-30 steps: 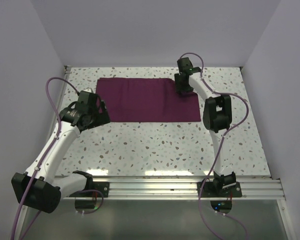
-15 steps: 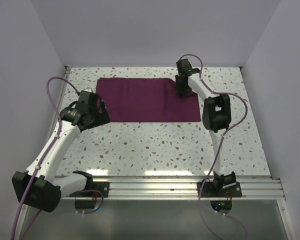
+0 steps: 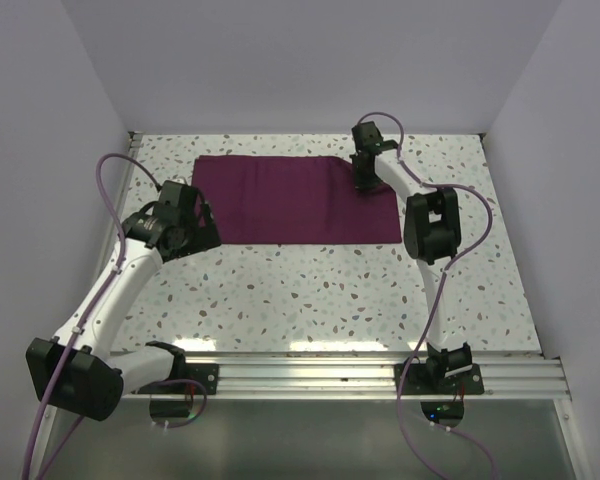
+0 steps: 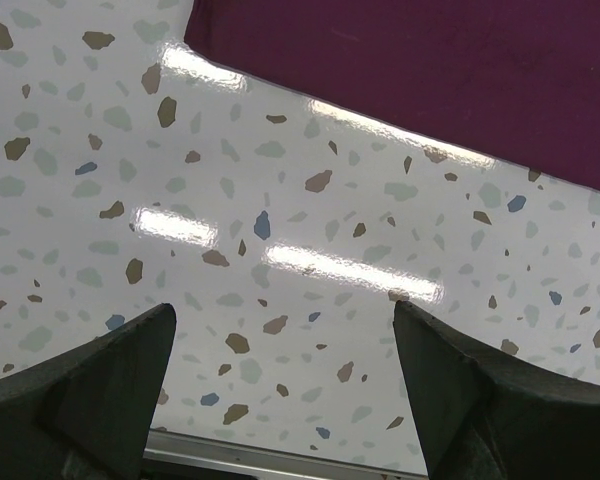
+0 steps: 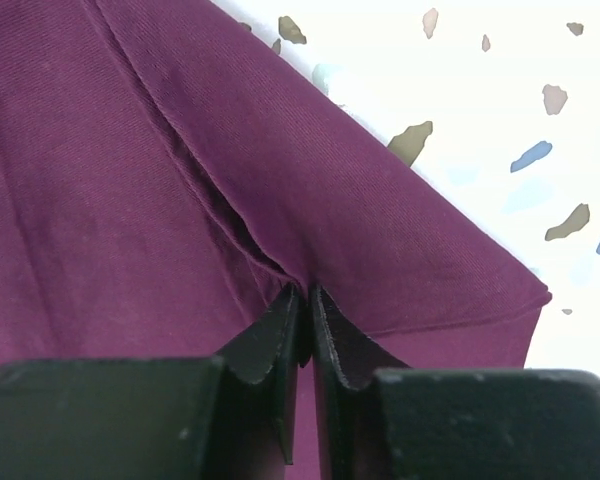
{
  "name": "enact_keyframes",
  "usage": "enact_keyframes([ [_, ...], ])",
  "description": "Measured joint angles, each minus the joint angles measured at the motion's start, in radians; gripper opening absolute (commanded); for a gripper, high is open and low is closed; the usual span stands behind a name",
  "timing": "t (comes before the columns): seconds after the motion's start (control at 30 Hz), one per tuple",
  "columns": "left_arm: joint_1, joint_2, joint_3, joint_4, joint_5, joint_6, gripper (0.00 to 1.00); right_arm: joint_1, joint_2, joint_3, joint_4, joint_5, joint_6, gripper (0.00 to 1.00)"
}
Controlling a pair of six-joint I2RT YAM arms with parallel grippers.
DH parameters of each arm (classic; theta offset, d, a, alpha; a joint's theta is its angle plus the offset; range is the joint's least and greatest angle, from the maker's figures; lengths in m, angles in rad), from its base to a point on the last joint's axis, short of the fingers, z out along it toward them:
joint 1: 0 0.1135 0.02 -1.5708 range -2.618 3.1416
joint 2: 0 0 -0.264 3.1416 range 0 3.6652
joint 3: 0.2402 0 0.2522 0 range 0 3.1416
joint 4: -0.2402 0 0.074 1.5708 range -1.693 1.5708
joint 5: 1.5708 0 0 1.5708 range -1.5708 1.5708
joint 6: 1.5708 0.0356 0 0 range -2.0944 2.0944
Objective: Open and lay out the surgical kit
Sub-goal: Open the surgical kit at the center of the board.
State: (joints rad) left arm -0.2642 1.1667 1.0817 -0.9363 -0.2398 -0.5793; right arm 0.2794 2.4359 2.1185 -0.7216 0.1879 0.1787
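Observation:
The dark purple cloth wrap lies folded flat at the back of the table. My right gripper is at its far right corner, shut on a pinched fold of the cloth, close to the cloth's edge. My left gripper hangs over bare table just off the cloth's near left corner, open and empty; the cloth's edge runs across the top of the left wrist view. No steel tray or metal instruments are in view.
The speckled white table is walled on three sides. A metal rail runs along the near edge with both arm bases. A purple cable loops beside each arm.
My right gripper has shifted slightly down at the cloth's far right corner. The left arm has barely moved.

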Motion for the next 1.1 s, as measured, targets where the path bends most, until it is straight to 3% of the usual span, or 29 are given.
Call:
enact_keyframes([
  [0.03,0.0,0.001,0.0,-0.001,0.0,0.0,0.94,0.0,0.0,-0.001,0.0,0.0,-0.002,0.0],
  [0.37,0.0,0.029,0.002,-0.001,-0.001,0.001,0.94,0.0,0.0,0.011,-0.013,0.009,-0.004,0.0],
  [0.63,0.0,0.063,0.026,0.002,0.002,0.0,0.93,-0.016,0.0,0.196,-0.069,0.129,-0.018,0.02],
  [0.73,0.0,0.066,0.032,0.003,0.005,0.0,0.93,-0.035,0.001,0.258,-0.055,0.171,-0.018,0.86],
  [0.77,0.0,0.068,0.035,0.001,0.006,0.0,0.93,-0.044,0.005,0.282,-0.047,0.192,-0.019,0.98],
  [1.0,-0.003,0.072,0.084,-0.026,0.007,0.0,0.93,-0.109,0.049,0.335,0.021,0.283,0.014,0.98],
  [1.1,-0.006,0.071,0.093,-0.034,0.003,-0.001,0.93,-0.124,0.019,0.259,0.052,0.243,0.035,0.96],
])
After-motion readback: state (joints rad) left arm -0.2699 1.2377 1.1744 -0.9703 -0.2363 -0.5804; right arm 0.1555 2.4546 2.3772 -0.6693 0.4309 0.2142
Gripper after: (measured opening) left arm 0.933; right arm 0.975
